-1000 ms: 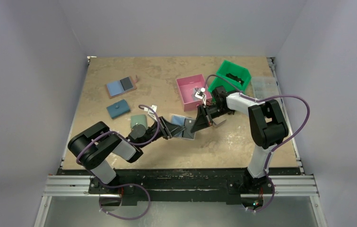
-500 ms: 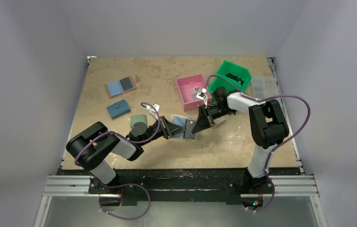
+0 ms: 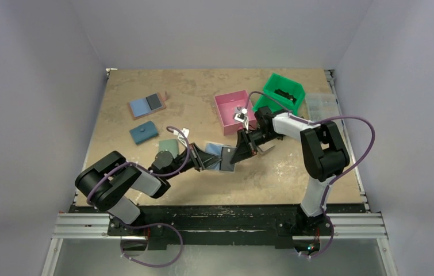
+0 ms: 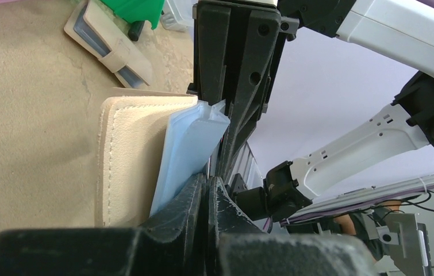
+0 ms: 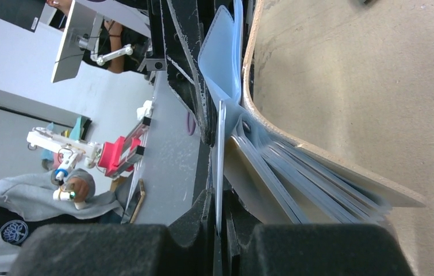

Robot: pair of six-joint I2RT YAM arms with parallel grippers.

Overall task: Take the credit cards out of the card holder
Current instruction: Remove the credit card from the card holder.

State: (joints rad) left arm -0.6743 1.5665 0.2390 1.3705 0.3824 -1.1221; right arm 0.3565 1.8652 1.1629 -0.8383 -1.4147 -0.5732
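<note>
Table (image 3: 295, 172) carries everything. Both arms reach to its middle, the left arm (image 3: 122, 181) from the near left and the right arm (image 3: 323, 149) from the right side. Behind them sit a pink bin (image 3: 220, 112) and a green bin (image 3: 295, 86), both off task. A second holder with blue and black panels (image 3: 147, 105) lies far left, well apart, also off task.

The card holder (image 3: 221, 155) is at table centre, open and held between the two grippers. Its beige outer skin (image 4: 128, 155) faces the tabletop and its pale blue panel (image 4: 185, 149) is lifted off that skin.

The left gripper (image 4: 207, 184) has its jaws pressed together on the near edge of that blue panel, gripping the holder. The right gripper (image 5: 220, 201) comes in from the opposite side, jaws pinching a thin pale sheet (image 5: 220, 144) that stands edge-on out of the stacked pockets. I can't tell whether that sheet is one of the credit cards or a pocket flap. More thin layers (image 5: 295, 190) are packed inside, and no gold card is clearly visible.

Step, as I judge it: extraction is under way, with one side braced and the other gripping something to pull. No card lies out on the table, so the task looks early.

The next move calls for a straight pull of the holder by the left gripper, away from the right, while the right holds firm. If the sheet stays attached to the holder, the pinch is on a flap and needs re-gripping.
</note>
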